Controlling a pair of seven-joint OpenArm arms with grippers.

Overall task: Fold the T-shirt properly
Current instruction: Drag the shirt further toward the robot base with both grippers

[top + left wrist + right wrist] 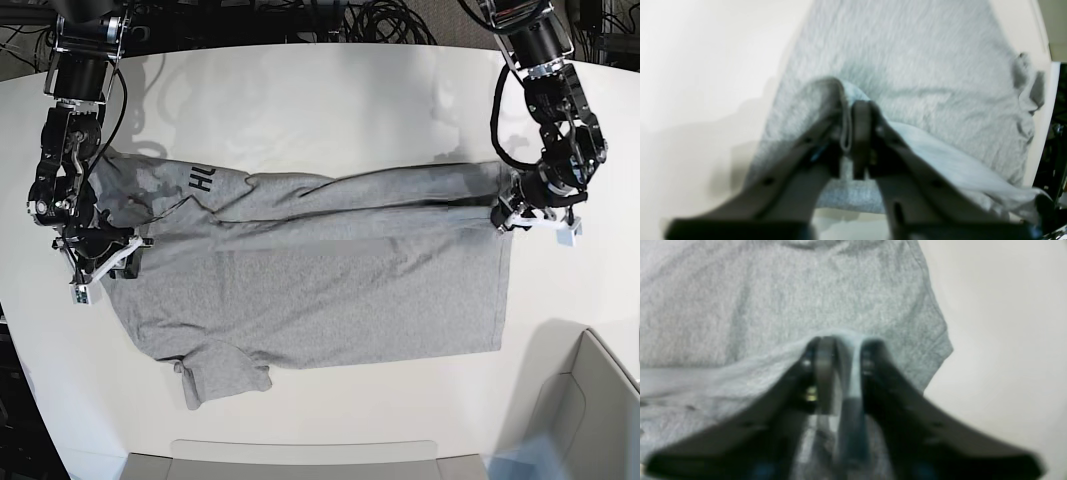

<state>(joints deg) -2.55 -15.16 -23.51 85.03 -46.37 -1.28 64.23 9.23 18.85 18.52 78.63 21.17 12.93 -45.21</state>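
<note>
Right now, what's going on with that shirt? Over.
Left gripper jaws pinching T-shirt edge. Right gripper jaws likewise, opposite end. Long edge folded partway over. Nothing in the way.

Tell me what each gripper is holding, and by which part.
Both pinch the T-shirt along its folded-over edge: left gripper at the hem end, right gripper at the sleeve end.

The T-shirt (320,270) is heather light-grey and lies spread sideways across the white tabletop, hem to the right. Its far long edge is folded over toward the middle in a narrow band, showing black letters near the left end. A short sleeve lies crumpled at the near left corner.
</note>
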